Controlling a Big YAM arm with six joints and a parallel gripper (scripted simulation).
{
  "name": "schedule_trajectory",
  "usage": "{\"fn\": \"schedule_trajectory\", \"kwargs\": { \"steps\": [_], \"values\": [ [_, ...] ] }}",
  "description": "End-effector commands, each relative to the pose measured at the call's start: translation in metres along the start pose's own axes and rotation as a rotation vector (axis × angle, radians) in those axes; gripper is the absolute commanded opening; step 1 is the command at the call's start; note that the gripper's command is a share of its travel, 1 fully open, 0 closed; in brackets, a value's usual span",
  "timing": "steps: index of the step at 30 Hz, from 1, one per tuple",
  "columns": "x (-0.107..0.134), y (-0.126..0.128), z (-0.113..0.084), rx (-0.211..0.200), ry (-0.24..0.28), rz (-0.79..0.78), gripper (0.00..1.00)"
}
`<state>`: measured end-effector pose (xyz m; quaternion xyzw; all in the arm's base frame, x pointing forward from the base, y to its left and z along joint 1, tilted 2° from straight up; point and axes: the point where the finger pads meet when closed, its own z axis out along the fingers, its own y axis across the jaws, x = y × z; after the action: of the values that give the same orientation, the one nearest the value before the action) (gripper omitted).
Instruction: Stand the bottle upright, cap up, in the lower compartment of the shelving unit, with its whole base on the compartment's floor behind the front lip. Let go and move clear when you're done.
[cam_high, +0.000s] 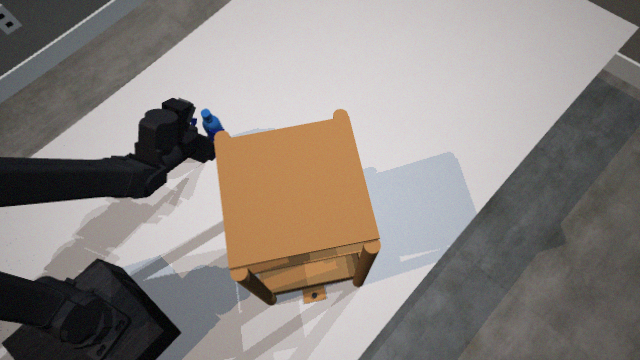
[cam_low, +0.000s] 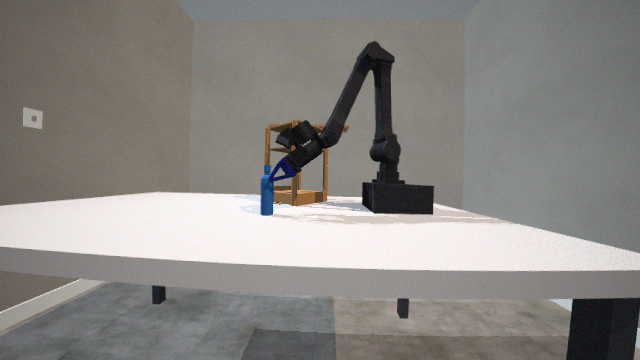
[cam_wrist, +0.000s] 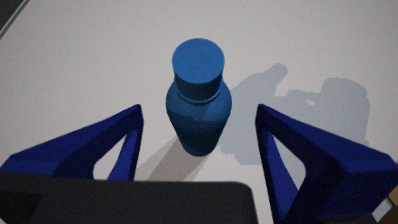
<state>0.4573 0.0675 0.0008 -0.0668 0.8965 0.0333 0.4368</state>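
Note:
A blue bottle (cam_high: 211, 122) (cam_low: 266, 192) (cam_wrist: 198, 107) stands upright, cap up, on the white table (cam_high: 400, 65) (cam_low: 200, 235), just beyond the back corner of the wooden shelving unit (cam_high: 292, 190) (cam_low: 280, 148). My gripper (cam_low: 278, 172) (cam_wrist: 199, 113) is open; its blue fingers stand either side of the bottle's upper body and neck with clear gaps, not touching it. In the top view the fingers are mostly hidden behind the wrist. The shelf's lower compartment (cam_high: 310, 272) opens toward the near side, away from the bottle.
The arm's black base (cam_high: 90, 320) (cam_low: 397, 197) sits on the table beside the shelf. The shelving unit stands close to the right of the gripper and bottle.

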Motion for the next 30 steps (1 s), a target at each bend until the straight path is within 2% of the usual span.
{"fn": "schedule_trajectory", "kwargs": {
  "steps": [1,10,30],
  "values": [
    [-0.028,-0.004,0.011,0.007,-0.068,0.006,0.73],
    [-0.027,-0.004,0.023,0.007,-0.065,0.006,0.73],
    [-0.026,-0.004,0.016,0.006,-0.07,0.006,0.73]
  ]
}}
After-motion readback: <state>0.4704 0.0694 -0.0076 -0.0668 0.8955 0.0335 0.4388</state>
